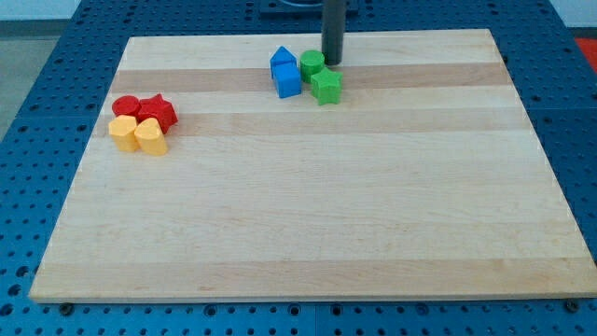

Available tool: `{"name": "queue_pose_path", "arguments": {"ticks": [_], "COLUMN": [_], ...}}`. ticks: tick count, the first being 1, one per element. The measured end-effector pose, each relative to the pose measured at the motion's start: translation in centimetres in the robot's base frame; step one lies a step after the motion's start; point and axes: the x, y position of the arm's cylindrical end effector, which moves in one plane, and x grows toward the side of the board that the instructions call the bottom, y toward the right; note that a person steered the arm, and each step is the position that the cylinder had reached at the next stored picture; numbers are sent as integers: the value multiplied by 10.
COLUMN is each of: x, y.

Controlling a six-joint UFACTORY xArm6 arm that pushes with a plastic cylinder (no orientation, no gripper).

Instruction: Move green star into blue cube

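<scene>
The green star (326, 86) lies near the view's top, just right of the blue cube (288, 80), with a thin gap between them. A green cylinder (312, 64) sits just above the star, and a second blue block with a peaked top (283, 60) sits above the cube. My tip (331, 62) rests on the board at the cylinder's right side, just above the green star.
At the view's left lies a tight cluster: a red cylinder (126, 105), a red star (159, 112), a yellow hexagon-like block (122, 130) and a yellow heart-like block (150, 136). The wooden board (308, 224) ends in edges on all sides, over a blue perforated table.
</scene>
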Motion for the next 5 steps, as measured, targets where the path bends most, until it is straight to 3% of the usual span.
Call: {"name": "queue_pose_path", "arguments": {"ticks": [1, 2, 3, 4, 5], "x": [1, 1, 0, 27, 63], "y": [-19, 4, 75, 118, 120]}}
